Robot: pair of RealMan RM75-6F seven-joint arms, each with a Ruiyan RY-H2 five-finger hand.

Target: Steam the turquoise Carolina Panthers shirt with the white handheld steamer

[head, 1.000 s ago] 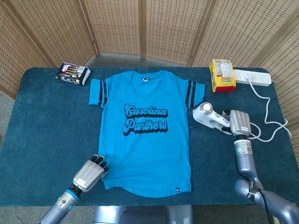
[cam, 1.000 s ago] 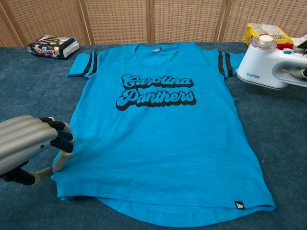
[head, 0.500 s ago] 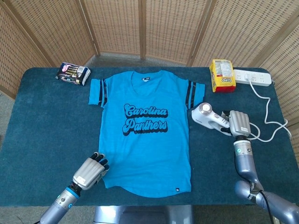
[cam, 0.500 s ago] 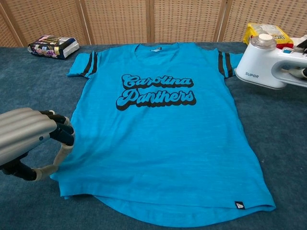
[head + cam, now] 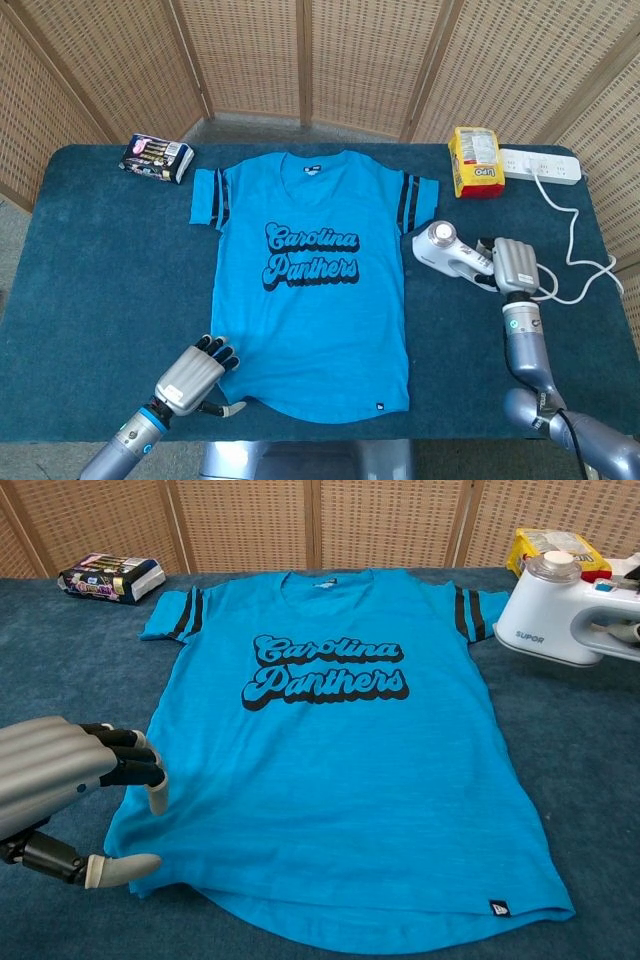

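Two views. Head view: the turquoise shirt (image 5: 312,280) lies flat at the centre of the tabletop (image 5: 90,270). The white steamer (image 5: 452,252) sits at its 3 o'clock, the right hand (image 5: 513,265) closed on its handle. A yellow packet (image 5: 474,161) and power strip (image 5: 540,165) lie at 1 o'clock, a dark snack pack (image 5: 156,157) at 10 o'clock. The left hand (image 5: 193,373) sits at 7 o'clock, fingers apart.

Chest view: the left hand (image 5: 60,780) has released the hem it pinched half a second ago; its thumb now lies low beside the cloth. The steamer (image 5: 560,615) has barely shifted.
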